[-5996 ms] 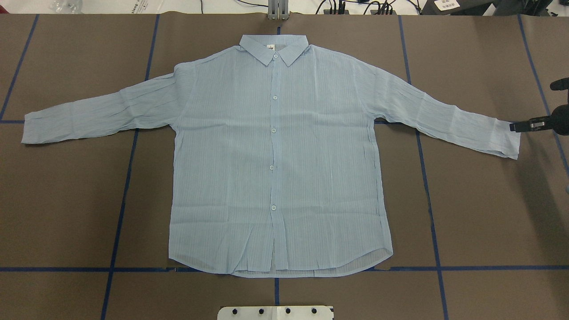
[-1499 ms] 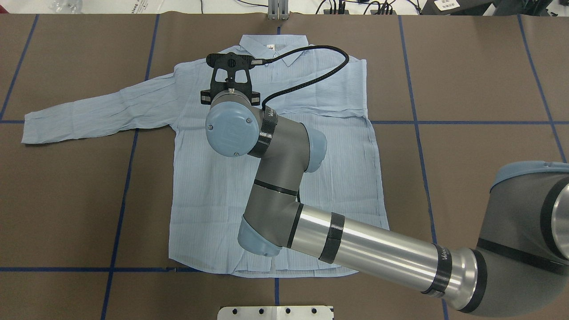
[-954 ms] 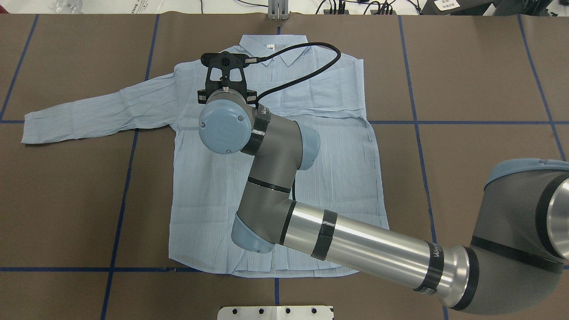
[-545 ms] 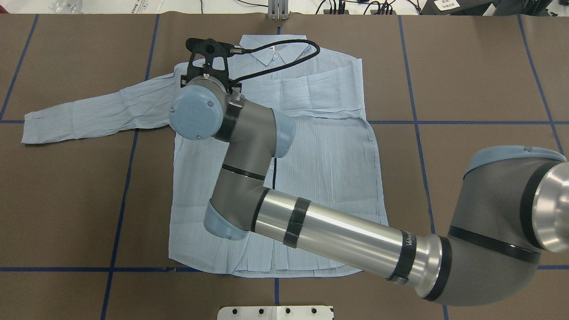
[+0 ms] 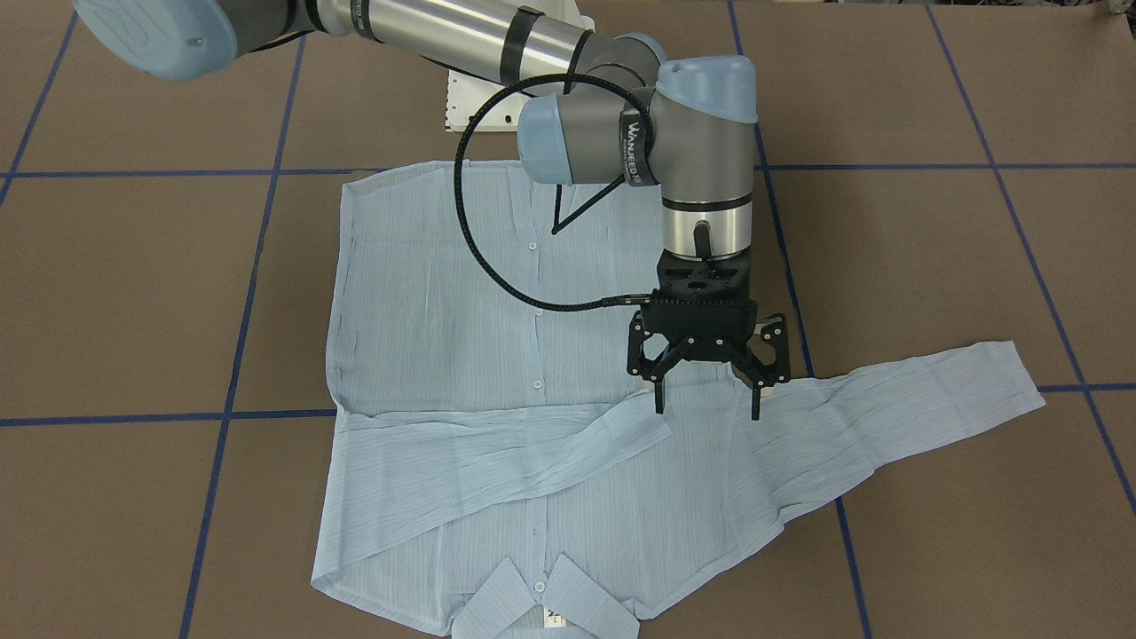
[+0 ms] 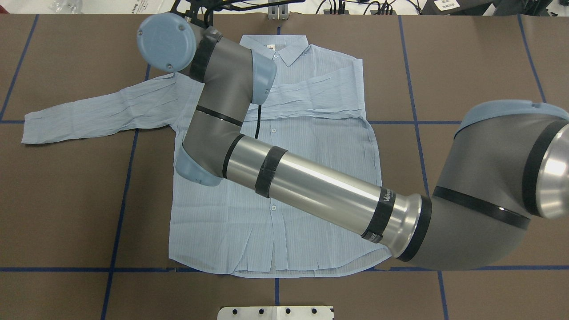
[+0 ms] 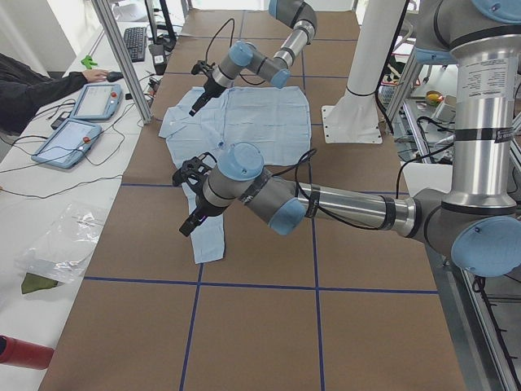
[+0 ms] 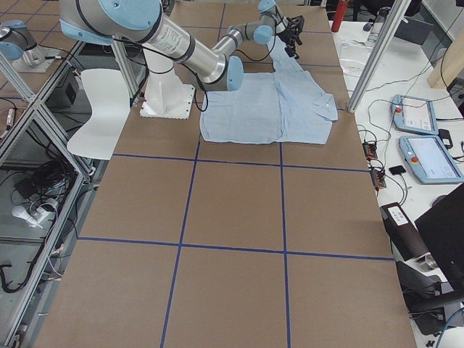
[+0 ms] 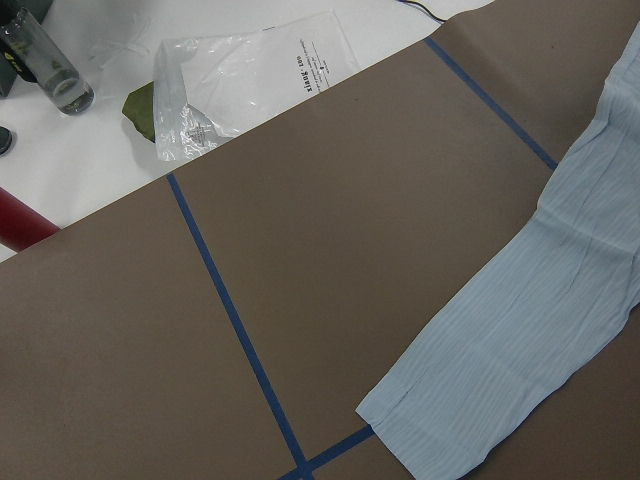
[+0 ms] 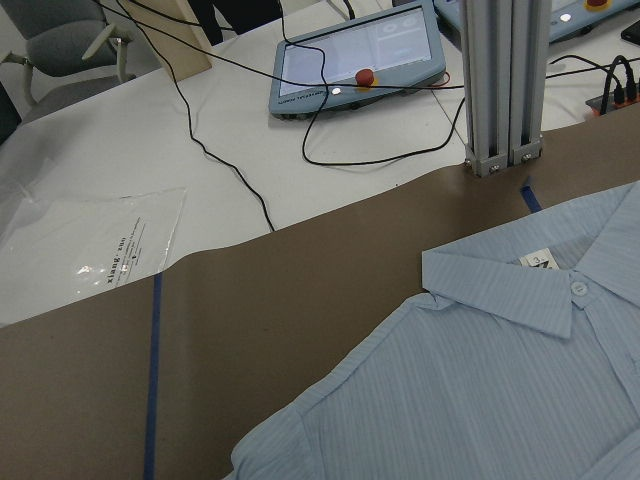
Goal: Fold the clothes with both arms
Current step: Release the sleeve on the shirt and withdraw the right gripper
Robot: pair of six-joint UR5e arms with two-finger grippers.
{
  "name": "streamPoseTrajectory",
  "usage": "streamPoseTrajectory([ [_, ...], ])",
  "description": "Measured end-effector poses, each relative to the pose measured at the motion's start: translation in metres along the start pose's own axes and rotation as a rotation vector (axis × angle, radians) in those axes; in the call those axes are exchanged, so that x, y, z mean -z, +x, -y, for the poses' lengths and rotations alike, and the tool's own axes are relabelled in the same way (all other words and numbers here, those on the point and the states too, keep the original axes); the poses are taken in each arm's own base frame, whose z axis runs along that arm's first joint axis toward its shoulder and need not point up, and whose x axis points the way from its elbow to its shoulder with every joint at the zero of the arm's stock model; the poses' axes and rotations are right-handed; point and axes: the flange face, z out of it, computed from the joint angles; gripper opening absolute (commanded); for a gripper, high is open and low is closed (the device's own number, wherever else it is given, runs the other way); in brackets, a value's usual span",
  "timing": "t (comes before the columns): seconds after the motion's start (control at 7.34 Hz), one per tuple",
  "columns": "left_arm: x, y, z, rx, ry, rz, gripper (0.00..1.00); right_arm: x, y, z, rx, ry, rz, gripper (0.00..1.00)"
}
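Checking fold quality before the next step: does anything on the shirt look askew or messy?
Only mildly: the folded sleeve lies wrinkled and slanted across the chest of the shirt, its cuff near the open right gripper. No damage shows.

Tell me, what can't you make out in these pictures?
The shirt: in the overhead view the right arm hides a shoulder and part of its front.
The neck label: print too small in the right wrist view.
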Motion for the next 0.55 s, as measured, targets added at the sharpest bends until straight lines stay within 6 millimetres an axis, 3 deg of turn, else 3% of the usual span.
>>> streamPoseTrajectory([
  [0.14, -0.003, -0.001, -0.002, -0.022, 0.028, -0.001, 1.0, -0.002, 0.019, 0.036, 0.024, -0.067, -0.052, 1.0],
  [0.27, -0.011, -0.005, -0.008, -0.047, 0.054, -0.003, 1.0, 0.009, 0.045, 0.076, 0.065, -0.137, -0.106, 1.0],
  [0.41, -0.022, -0.008, -0.016, -0.06, 0.067, -0.011, 1.0, 0.026, 0.08, 0.122, 0.112, -0.207, -0.134, 1.0],
  [0.55, -0.034, -0.006, -0.02, -0.054, 0.069, -0.024, 1.0, 0.039, 0.128, 0.169, 0.178, -0.281, -0.134, 1.0],
])
